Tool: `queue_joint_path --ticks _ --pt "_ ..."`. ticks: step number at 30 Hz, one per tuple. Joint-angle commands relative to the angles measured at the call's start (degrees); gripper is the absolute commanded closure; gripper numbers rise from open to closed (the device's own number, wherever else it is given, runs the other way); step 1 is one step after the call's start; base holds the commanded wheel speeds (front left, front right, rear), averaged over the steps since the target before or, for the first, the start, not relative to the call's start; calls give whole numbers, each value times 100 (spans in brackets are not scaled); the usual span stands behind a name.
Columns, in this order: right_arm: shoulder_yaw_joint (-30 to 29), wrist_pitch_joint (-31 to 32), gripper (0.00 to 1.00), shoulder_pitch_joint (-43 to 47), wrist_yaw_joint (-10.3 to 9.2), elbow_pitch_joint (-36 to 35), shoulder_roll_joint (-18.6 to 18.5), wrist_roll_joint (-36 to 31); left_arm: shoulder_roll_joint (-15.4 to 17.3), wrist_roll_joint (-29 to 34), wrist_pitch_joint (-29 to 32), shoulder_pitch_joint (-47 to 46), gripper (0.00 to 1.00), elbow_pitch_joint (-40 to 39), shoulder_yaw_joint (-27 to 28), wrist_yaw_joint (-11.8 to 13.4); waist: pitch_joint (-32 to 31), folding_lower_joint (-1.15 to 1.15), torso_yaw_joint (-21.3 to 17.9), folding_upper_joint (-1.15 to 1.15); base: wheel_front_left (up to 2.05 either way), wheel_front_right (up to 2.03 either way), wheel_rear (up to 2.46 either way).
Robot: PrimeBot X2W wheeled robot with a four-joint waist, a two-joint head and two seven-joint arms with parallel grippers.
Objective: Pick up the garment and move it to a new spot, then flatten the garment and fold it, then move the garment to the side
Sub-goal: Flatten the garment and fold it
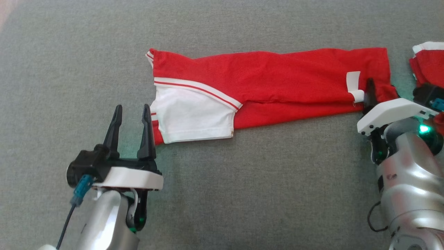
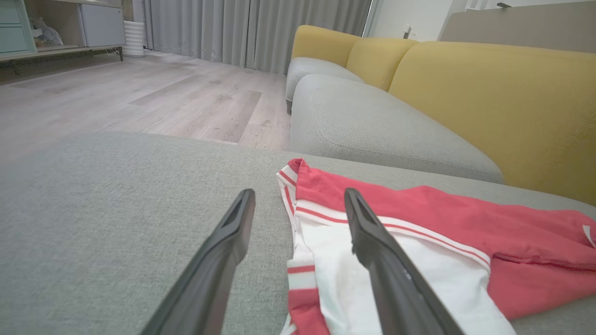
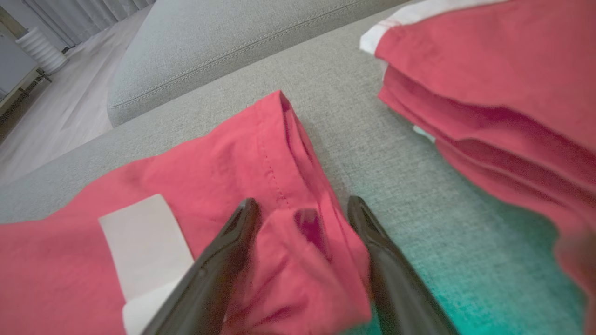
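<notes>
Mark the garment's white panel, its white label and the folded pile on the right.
white panel (image 1: pixel 194 118): head view, middle of the white cloth.
white label (image 1: pixel 353 81): head view, upper flat part.
folded pile (image 1: pixel 432 67): head view, red top layer.

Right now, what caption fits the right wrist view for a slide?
Open right gripper straddling a corner of the red garment, folded red pile beside it.

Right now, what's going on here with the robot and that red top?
The robot is working on a red and white garment lying as a long folded strip on a grey cushion. Its left tool sits open at the white sleeve end. Its right tool is open at the opposite end, with a bunched corner of red cloth between its fingers, not yet gripped. A second red garment lies folded further right.
</notes>
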Motion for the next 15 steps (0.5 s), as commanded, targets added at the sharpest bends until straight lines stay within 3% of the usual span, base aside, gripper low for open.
queue_joint_path --ticks 1,15 --pt "170 -33 100 -55 -4 106 79 -52 39 -47 -46 -196 0 -150 167 50 -15 0 -26 0 0 0 0" --pt "-115 -668 100 210 -4 -282 -335 -340 38 13 -46 -117 0 -104 208 53 -399 0 -283 0 0 0 0"
